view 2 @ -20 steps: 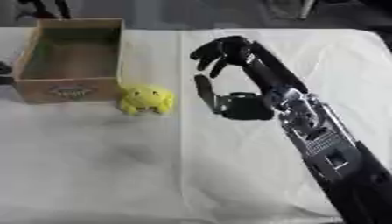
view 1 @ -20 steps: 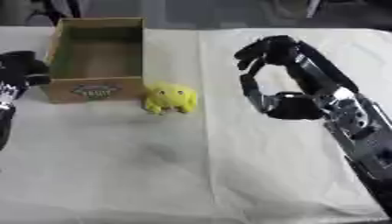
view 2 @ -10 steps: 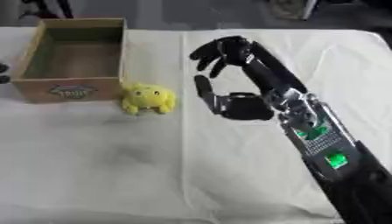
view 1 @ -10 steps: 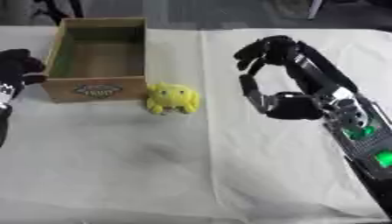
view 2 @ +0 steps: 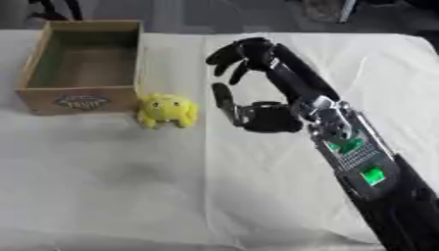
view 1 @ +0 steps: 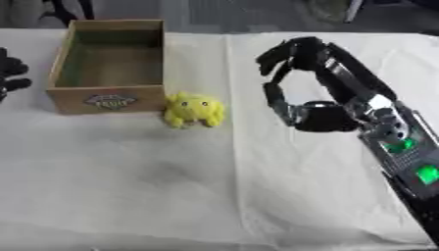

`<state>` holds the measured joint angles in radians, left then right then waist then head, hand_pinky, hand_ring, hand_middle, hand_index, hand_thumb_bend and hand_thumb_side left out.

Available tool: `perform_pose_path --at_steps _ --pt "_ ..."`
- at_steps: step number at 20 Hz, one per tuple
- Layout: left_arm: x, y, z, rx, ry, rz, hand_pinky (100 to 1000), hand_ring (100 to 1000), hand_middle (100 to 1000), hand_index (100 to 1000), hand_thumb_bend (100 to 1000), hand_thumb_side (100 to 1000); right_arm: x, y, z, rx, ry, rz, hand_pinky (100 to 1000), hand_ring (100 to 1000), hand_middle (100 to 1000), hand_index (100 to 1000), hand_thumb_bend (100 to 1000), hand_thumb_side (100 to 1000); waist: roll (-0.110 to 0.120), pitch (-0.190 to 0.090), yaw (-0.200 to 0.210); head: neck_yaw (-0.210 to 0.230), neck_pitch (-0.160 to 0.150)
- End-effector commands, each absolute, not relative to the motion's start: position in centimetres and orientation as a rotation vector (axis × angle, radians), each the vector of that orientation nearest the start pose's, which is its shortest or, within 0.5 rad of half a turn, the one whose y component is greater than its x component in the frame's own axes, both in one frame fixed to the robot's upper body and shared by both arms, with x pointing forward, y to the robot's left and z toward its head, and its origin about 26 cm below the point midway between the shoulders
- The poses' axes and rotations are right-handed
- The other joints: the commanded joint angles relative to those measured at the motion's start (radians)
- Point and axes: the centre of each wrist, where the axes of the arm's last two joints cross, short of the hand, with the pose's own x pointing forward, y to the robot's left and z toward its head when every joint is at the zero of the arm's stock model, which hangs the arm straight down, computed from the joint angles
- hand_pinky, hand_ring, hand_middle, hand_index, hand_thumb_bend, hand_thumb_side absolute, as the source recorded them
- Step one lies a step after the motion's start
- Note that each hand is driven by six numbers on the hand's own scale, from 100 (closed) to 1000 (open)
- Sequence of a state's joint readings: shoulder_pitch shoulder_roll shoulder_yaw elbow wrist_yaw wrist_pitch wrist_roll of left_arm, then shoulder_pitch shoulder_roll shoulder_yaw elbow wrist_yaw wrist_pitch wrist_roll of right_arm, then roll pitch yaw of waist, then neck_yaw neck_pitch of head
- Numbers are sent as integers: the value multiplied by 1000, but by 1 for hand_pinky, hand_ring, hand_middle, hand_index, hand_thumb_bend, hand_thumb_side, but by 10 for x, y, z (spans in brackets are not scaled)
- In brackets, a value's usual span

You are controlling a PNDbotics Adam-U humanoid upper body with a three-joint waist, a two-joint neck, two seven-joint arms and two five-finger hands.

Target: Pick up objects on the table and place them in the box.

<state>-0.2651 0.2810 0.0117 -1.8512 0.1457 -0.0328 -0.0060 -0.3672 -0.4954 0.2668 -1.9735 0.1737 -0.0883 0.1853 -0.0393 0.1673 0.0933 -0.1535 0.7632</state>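
A small yellow plush toy [view 1: 195, 109] sits on the white tablecloth just right of the front corner of an open cardboard box [view 1: 109, 99], which holds nothing. My right hand [view 1: 319, 112] hovers to the right of the toy, apart from it, palm toward it, fingers [view 1: 287, 51] and thumb [view 1: 276, 100] spread and lightly curved around nothing. Only the dark fingertips of my left hand [view 1: 10, 73] show at the far left edge, beside the box.
The white cloth [view 1: 171, 186] covers the table, with a seam running down the middle. My right forearm [view 2: 369, 171], with green lights, crosses the lower right. Dark chair legs stand beyond the far edge.
My left hand has drawn back slightly to the left, its fingertips still showing at the picture's edge. The right hand has barely moved. The view has shifted slightly.
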Motion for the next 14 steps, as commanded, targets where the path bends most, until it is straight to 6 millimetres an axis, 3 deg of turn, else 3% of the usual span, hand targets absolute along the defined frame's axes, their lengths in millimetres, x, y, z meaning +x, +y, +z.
perform_pose_path --at_steps 1,6,7,8,14 --pt "316 270 166 9 -2170 -223 738 737 643 764 367 527 305 -221 207 -145 -2199 1168 582 761 629 775 100 198 1 -14 5 -8 -7" --pt "317 266 168 -13 -2172 -257 739 737 642 765 362 532 323 -215 208 -142 -2133 1330 626 836 707 806 100 203 -2 -10 31 -25 -13" --pt "317 266 168 -17 -2172 -263 739 737 642 766 362 532 327 -215 207 -139 -2117 1349 629 842 708 809 100 100 -3 -9 34 -26 -13" --pt "318 264 169 -25 -2175 -270 739 736 642 766 363 530 333 -214 205 -144 -2092 1371 631 844 717 812 100 207 -3 -8 43 -30 -17" --pt "319 259 173 -60 -2189 -298 738 734 641 766 363 527 374 -211 189 -217 -1981 1425 673 890 770 841 100 210 -3 -3 84 -51 -26"
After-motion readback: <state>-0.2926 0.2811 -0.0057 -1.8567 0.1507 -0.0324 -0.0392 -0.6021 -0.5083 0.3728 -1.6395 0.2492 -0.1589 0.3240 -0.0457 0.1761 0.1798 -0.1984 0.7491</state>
